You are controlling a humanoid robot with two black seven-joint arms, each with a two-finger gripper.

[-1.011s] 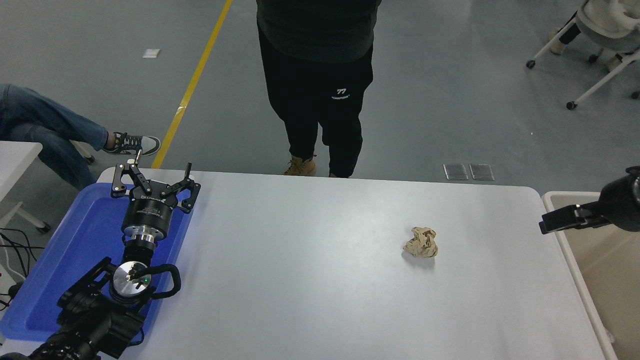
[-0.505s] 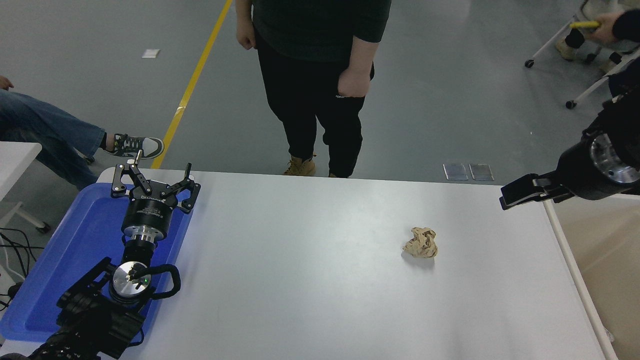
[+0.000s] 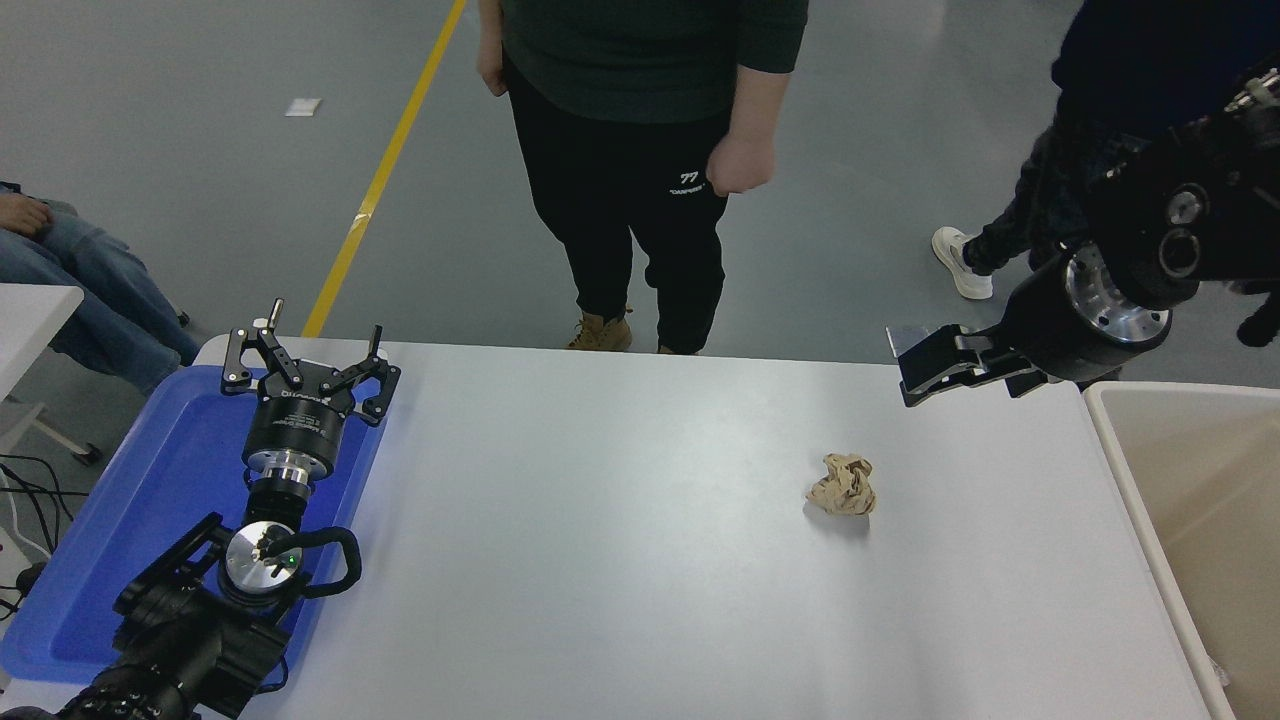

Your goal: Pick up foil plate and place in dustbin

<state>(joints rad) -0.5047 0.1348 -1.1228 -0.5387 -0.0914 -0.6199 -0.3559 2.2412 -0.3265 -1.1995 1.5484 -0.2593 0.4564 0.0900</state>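
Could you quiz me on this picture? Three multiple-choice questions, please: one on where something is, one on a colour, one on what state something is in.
1. Where does the crumpled paper ball lie?
A. In the blue tray
B. On the white table
C. In the dustbin

2. What colour is the tray under the left hand?
A. Blue
B. Red
C. Green

3. What is the left hand doing?
A. Gripping foil
B. Squeezing the paper ball
C. Open, holding nothing

Answers:
1 B, it rests on the white table, right of centre.
2 A, the blue tray sits at the table's left edge.
3 C, its fingers are spread with nothing between them.
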